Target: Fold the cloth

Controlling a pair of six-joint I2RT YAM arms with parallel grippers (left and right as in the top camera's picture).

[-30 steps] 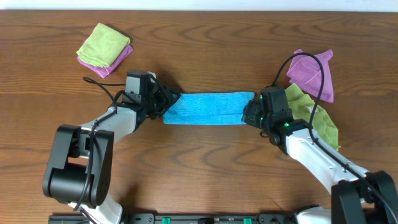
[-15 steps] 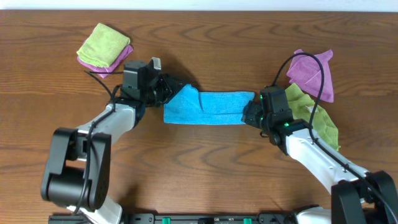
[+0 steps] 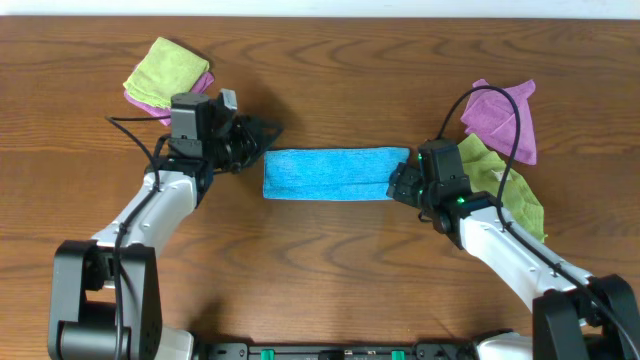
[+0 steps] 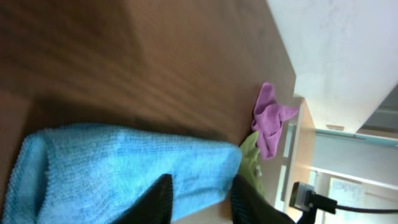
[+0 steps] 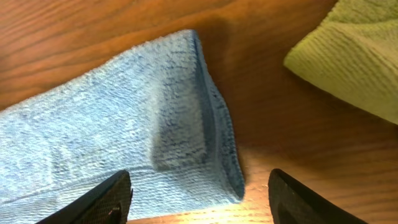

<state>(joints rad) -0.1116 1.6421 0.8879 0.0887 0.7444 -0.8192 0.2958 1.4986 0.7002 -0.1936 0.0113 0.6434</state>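
The sky-blue cloth lies flat on the wooden table as a long folded strip. My left gripper is open and empty, just up and left of the cloth's left end and apart from it. In the left wrist view the cloth shows between and beyond the fingers. My right gripper is open at the cloth's right end. In the right wrist view its fingers stand wide on either side of the folded end without gripping it. No white tag shows on the sky-blue cloth.
A folded lime-green cloth sits on a purple one at the back left, near my left arm. A crumpled purple cloth and a lime-green cloth lie right of my right gripper.
My left gripper lifted the cloth's left corner, let it go and drew back up and to the left. The cloth lies flat again. The right arm has not moved.
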